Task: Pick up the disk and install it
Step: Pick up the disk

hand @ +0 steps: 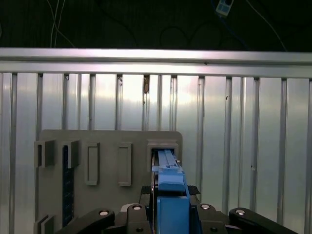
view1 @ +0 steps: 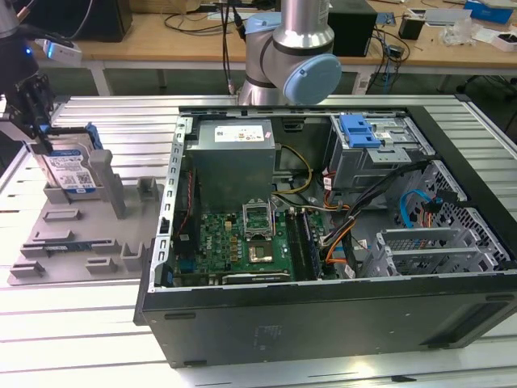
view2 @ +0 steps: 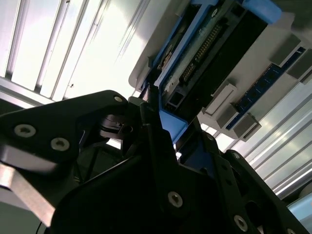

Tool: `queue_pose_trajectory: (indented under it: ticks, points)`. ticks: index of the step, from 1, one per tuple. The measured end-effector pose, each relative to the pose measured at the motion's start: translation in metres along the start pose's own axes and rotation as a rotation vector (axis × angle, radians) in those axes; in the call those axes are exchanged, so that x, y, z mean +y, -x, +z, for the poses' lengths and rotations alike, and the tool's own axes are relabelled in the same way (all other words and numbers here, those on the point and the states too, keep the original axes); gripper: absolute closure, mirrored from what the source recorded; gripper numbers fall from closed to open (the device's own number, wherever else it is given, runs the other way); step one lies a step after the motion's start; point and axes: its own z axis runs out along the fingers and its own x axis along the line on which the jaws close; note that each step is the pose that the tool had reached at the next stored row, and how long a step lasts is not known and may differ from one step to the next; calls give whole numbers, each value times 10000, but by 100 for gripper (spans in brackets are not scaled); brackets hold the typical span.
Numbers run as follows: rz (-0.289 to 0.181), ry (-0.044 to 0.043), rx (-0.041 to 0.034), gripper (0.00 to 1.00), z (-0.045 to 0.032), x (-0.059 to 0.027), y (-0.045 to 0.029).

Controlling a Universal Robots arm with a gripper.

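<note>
Silver metal with a white-and-blue label and a blue plastic bracket around its edge: this is the disk point(view1: 71, 171). It stands upright on its narrow side in a slot of the gray holder point(view1: 81, 234), at the exterior view's left. The end effector point(view1: 39, 139) is directly above it and reaches down over its upper edge.

In both wrist views the blue bracket of the disk point(hand: 168, 168) point(view2: 207, 51) runs straight out from between the black fingers point(view2: 156, 141). They stand on both sides of it and are opening, so the end effector point(hand: 170, 197) is letting go of the disk. The lower part of the disk sits in the holder's slot.

The holder lies flat on the ribbed aluminium surface point(view1: 81, 339). Just beside it, toward the exterior view's right, an open computer case point(view1: 323, 315) lies on the same surface.
</note>
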Motion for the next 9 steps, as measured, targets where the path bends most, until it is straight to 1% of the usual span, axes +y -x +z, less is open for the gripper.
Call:
queue_pose_trajectory:
  ticks: [2,5,7,8,9]
  points:
    - [1,0,0,63,-18,0,-1]
    - [0,0,0,63,-67,1,-3]
    - [2,-37,1,63,-159,2,-6]
    - [4,-104,3,63,-250,3,-10]
    - [6,-143,4,63,-300,3,-12]
